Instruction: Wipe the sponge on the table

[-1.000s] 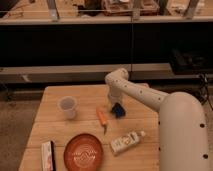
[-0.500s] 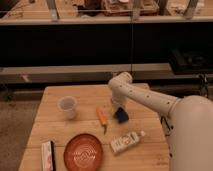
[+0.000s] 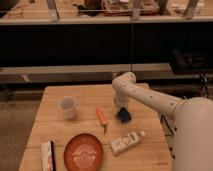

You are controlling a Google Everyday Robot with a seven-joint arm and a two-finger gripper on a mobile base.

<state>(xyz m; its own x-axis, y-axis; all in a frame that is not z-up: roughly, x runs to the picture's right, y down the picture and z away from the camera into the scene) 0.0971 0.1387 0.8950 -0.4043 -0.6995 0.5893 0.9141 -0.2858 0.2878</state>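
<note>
Gripper (image 3: 121, 107) clamped on dark blue sponge (image 3: 124, 116) against wooden table (image 3: 85, 95), carrot (image 3: 102, 118) just beside jaws, white bottle (image 3: 125, 142) near them, label unreadable.

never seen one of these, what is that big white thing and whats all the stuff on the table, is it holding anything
The big white shape is a robot arm, a single arm on a rolling base. There is only one view, taken by a camera looking down at the table from the robot's side; where it is mounted is not on record. The arm ends in a claw, its grasping part. The claw is down over the right half of the wooden table, right at a small dark blue sponge. Whether it actually grips the sponge cannot be seen here. Also on the table are a clear cup to the left, an orange carrot in the middle, a white bottle lying on its side, a reddish plate near the front edge, and a small flat packet at the front left corner.
</note>
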